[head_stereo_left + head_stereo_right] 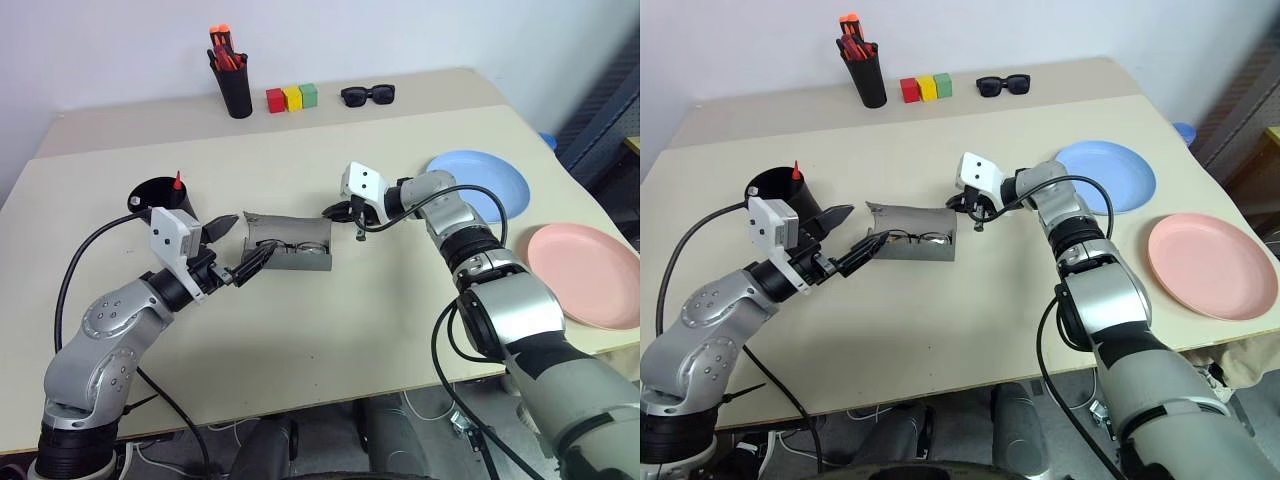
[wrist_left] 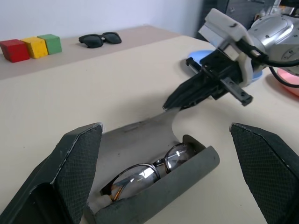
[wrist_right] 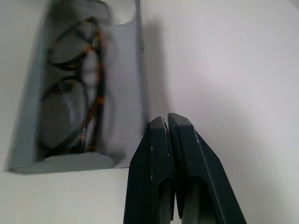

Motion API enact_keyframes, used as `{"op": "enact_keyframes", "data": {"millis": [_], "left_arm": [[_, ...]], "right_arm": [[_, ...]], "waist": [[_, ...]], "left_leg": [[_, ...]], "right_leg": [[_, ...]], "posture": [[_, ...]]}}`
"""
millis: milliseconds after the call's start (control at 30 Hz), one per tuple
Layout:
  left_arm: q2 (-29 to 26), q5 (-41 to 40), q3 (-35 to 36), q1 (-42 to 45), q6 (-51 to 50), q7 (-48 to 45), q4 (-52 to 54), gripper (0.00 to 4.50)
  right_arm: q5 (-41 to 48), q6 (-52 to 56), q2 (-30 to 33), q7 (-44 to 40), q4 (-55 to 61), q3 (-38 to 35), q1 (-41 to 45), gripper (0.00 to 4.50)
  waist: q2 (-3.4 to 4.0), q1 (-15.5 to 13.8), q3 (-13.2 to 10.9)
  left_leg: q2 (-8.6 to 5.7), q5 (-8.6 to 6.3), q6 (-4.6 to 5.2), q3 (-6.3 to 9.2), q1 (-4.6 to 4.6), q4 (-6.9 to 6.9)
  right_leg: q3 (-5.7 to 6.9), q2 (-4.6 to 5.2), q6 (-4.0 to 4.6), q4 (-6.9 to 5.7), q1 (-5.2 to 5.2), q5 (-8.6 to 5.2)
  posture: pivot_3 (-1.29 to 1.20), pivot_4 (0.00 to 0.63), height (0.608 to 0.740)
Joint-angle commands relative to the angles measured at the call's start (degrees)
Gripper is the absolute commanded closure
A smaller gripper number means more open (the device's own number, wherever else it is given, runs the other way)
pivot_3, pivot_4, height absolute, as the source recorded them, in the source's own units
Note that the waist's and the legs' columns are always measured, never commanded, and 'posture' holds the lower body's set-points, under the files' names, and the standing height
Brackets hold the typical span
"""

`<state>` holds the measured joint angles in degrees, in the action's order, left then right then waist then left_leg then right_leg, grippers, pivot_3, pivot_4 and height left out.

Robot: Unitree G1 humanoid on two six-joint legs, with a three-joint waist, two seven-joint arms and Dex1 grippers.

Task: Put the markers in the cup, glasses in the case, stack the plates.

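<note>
The glasses (image 2: 154, 170) are seen lying inside the case (image 1: 290, 245), whose lid stands open, so that part of the task is judged nearly done; only the closing of the lid appears to be left. The right pincer (image 1: 338, 211) is shut on nothing, its tips set at the lid's far corner, just beside the case. The left pincer (image 1: 238, 250) is spread wide and empty, its fingers flanking the case's near end. A red marker tip (image 1: 178, 181) is seen standing up from the cup (image 1: 152, 193), just behind the left pincer; whether the white marker is in there cannot be told. The blue plate (image 1: 490, 180) and the pink plate (image 1: 590, 275) are not yet stacked; both lie apart on the tabletop (image 1: 330, 330), beyond the right pincer's arm.
</note>
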<state>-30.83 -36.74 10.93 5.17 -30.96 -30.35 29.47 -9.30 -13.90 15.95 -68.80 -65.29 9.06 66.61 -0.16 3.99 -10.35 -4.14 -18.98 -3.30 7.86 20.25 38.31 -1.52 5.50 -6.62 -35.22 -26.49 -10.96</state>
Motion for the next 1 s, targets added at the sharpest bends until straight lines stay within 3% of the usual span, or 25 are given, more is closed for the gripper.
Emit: {"op": "enact_keyframes", "data": {"millis": [33,333,533,700,833,933,1000], "left_arm": [[-0.42,-0.18,0.96,0.62,0.63,-0.17,1.24,0.00],[-0.36,-0.13,1.12,0.62,0.83,-0.21,1.09,0.00],[-0.21,-0.61,1.05,0.51,0.41,-0.16,1.21,0.00],[-0.26,-1.50,1.74,1.13,-0.11,-0.01,0.55,0.00],[-0.66,-1.07,1.93,1.86,0.64,-0.50,-0.81,0.00],[-1.35,0.34,0.92,3.48,1.84,-2.20,-2.99,0.00],[-1.43,0.93,0.31,4.88,2.39,-3.28,-4.57,0.00]], "right_arm": [[2.16,-0.60,0.36,-2.45,4.00,-0.35,0.16,4.42],[3.72,0.62,1.14,-8.54,15.05,2.38,-6.55,4.42],[3.78,4.05,1.93,-5.28,19.11,2.56,-8.85,4.42],[9.34,16.27,3.23,5.87,20.01,-5.77,-6.03,4.42],[17.66,33.58,5.08,10.90,33.73,-13.15,-9.68,4.42],[23.68,46.49,6.51,15.27,45.86,-17.99,-14.26,3.62],[25.73,51.36,7.32,18.20,51.77,-19.82,-16.80,2.71]], "waist": [[0.00,-0.01,0.00],[-0.01,-0.08,0.01],[-0.02,-0.18,0.01],[-0.02,-0.59,0.01],[-0.02,-1.54,0.01],[-0.03,-1.81,0.03],[-0.03,-1.95,0.03]], "left_leg": [[0.00,0.00,0.00,0.00,0.00,0.00],[0.00,0.00,0.00,0.01,0.01,0.02],[0.00,0.02,-0.04,0.02,-0.01,0.04],[0.00,0.03,-0.05,0.03,0.02,0.10],[0.00,0.03,-0.05,0.04,0.05,0.12],[0.01,0.02,-0.04,0.07,0.06,0.12],[0.00,0.01,-0.02,0.06,0.06,0.18]], "right_leg": [[0.00,0.00,0.00,0.00,0.00,0.00],[0.00,0.00,0.00,-0.01,0.01,0.00],[0.00,0.00,0.02,-0.04,0.01,0.01],[0.00,0.00,0.05,-0.05,0.01,0.04],[0.01,0.00,0.06,-0.04,-0.01,0.04],[0.03,-0.01,0.06,-0.02,0.01,0.04],[0.03,0.00,0.06,-0.02,0.05,0.05]], "posture": [[0.00,0.150,0.740],[0.00,0.150,0.740],[0.00,0.150,0.740],[0.00,0.150,0.740],[0.00,0.150,0.740],[0.00,0.150,0.740],[0.00,0.150,0.740]]}}
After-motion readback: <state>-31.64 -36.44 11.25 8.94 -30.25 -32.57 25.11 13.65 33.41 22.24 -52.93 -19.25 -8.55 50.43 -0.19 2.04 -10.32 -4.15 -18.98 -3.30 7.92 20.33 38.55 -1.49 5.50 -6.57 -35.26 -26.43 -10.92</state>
